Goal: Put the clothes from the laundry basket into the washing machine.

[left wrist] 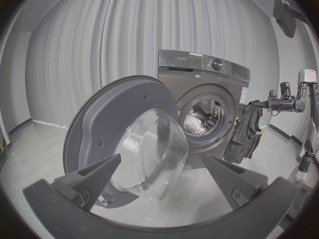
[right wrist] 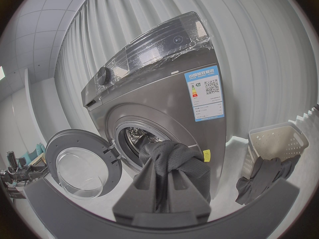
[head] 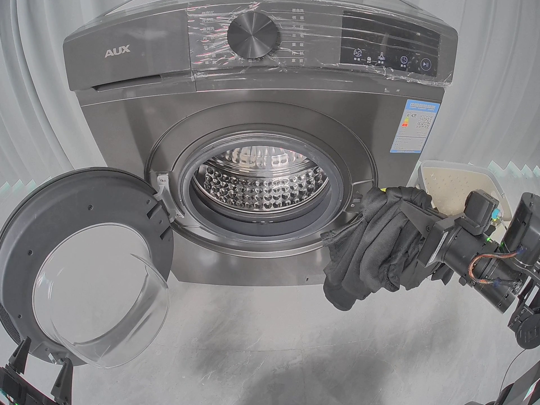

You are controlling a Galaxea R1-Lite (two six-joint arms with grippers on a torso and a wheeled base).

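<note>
Okay, my right jaws are clamped on a black garment, hanging just right of the drum mouth; left jaws apart, low by the door. Risk: the dangling hem snags the rim or slips to the floor.

I see a pale pleated curtain running across the back of the room, ceiling to floor. The floor is smooth grey, mottled and slightly glossy. The ceiling is a grid of white tiles, with one lit panel at its edge. A plain white wall meets the curtain at a corner, with dark skirting along its foot. Light is even and diffuse; shadows are soft.
</note>
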